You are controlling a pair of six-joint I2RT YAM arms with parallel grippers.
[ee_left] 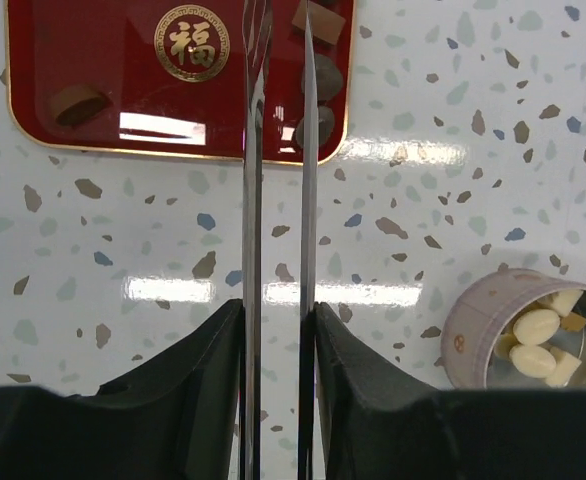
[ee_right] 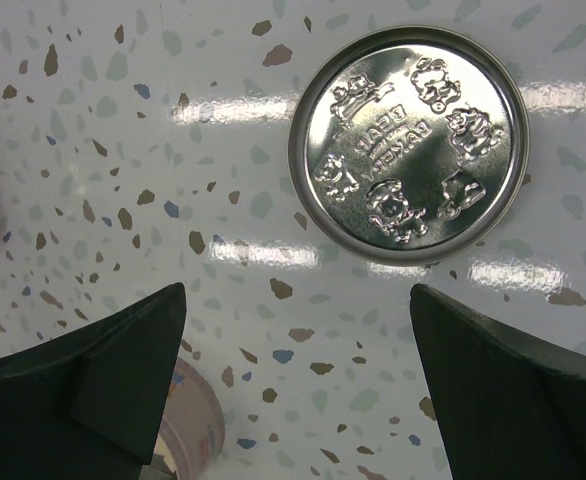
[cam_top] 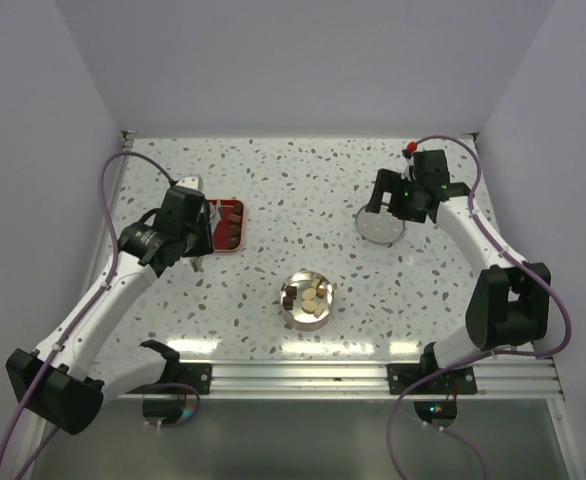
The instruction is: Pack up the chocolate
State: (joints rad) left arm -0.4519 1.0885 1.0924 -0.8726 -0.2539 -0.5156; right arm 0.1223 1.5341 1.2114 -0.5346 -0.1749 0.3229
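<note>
My left gripper [ee_left: 278, 312] is shut on long metal tweezers [ee_left: 255, 200], whose blades reach up over the red tray [ee_left: 123, 70]. In the tray lie a brown round chocolate [ee_left: 77, 104], two dark pieces [ee_left: 325, 78] and a tan square piece [ee_left: 320, 14] by the tweezer tips. The open round tin [cam_top: 308, 298] in the table's middle holds several cream-white and brown chocolates [ee_left: 535, 328]. My right gripper [ee_right: 298, 335] is open and empty, just near of the tin's silver lid [ee_right: 408, 155], which lies flat on the table.
In the top view the left gripper [cam_top: 201, 238] hangs over the tray [cam_top: 239, 211] at the left and the right gripper [cam_top: 381, 200] over the lid [cam_top: 381, 227] at the right. White walls close in the back and sides.
</note>
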